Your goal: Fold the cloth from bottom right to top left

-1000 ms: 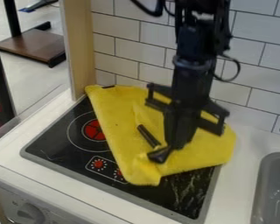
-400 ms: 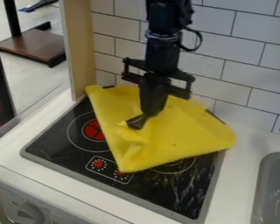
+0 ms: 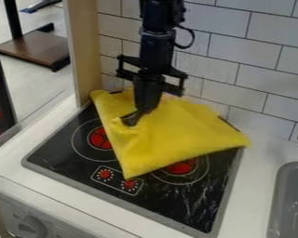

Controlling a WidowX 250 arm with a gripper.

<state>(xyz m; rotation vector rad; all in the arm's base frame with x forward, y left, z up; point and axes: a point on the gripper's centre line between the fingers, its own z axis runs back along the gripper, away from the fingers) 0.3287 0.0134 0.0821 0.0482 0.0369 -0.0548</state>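
The black gripper (image 3: 132, 119) hangs over the left part of the yellow cloth (image 3: 176, 135), its fingers shut on a bunched bit of the fabric. The cloth lies across the back of the black stovetop (image 3: 62, 152), its upper left corner beside the wooden post and its right corner near the stove's right edge. One lower corner points down toward the stove's control markings. A layer of cloth is drawn over toward the upper left; what lies beneath is hidden.
A tiled wall (image 3: 267, 64) rises behind the stove, and a wooden post (image 3: 86, 51) stands at its back left corner. White counter (image 3: 252, 186) separates the stove from a grey sink (image 3: 285, 204) on the right. A knob (image 3: 32, 227) is at the lower left.
The gripper has moved back toward the wall and to the left, pulling the cloth with it. The lower edge of the cloth has drawn back, baring more of the stove and a right-hand burner.
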